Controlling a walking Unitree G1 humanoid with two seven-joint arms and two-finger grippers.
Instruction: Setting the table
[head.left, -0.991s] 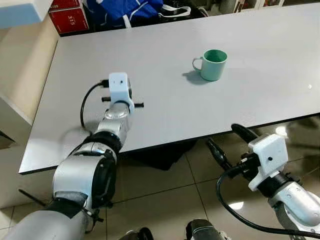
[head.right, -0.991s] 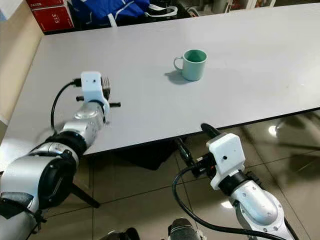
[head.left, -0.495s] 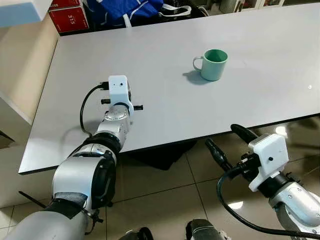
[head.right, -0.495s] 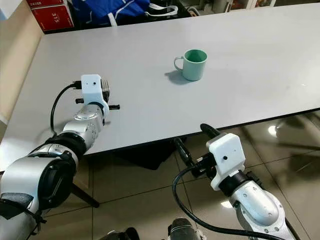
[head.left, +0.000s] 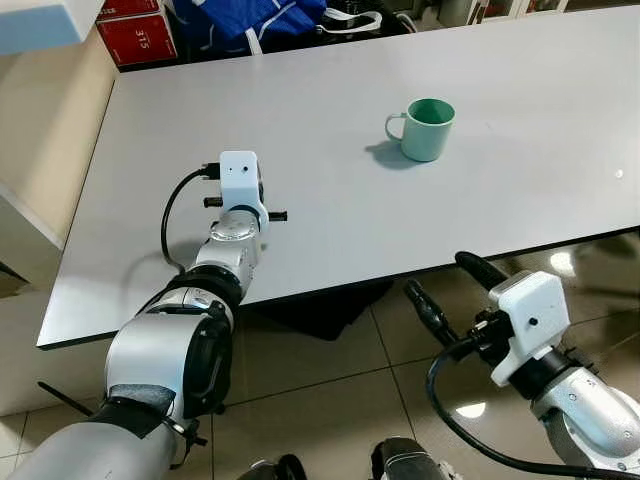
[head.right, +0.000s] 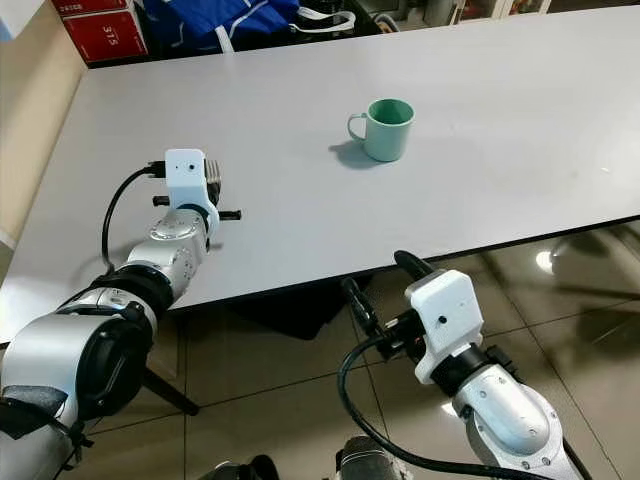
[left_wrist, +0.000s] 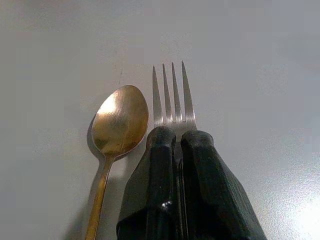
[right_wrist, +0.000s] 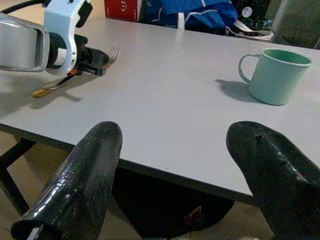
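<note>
My left gripper (left_wrist: 178, 141) rests low over the grey table (head.left: 330, 90) near its left front part, shut on a silver fork (left_wrist: 172, 95) whose tines stick out past the fingertips. A gold spoon (left_wrist: 119, 120) lies on the table right beside the fork, parallel to it. The fork (right_wrist: 114, 51) and the spoon's handle (right_wrist: 50, 89) also appear in the right wrist view. A green mug (head.left: 428, 128) stands upright farther back, right of centre. My right gripper (head.left: 438, 277) hangs open below the table's front edge, with nothing between its fingers.
Red boxes (head.left: 137, 35) and a blue bag (head.left: 250, 18) sit beyond the table's far edge. A beige wall (head.left: 45, 130) runs along the left. Tiled floor (head.left: 330, 390) lies under the front edge. Bare tabletop stretches between the cutlery and the mug.
The left wrist has settled slightly lower toward the table with the fork. The right gripper has drifted a little to the left below the table edge.
</note>
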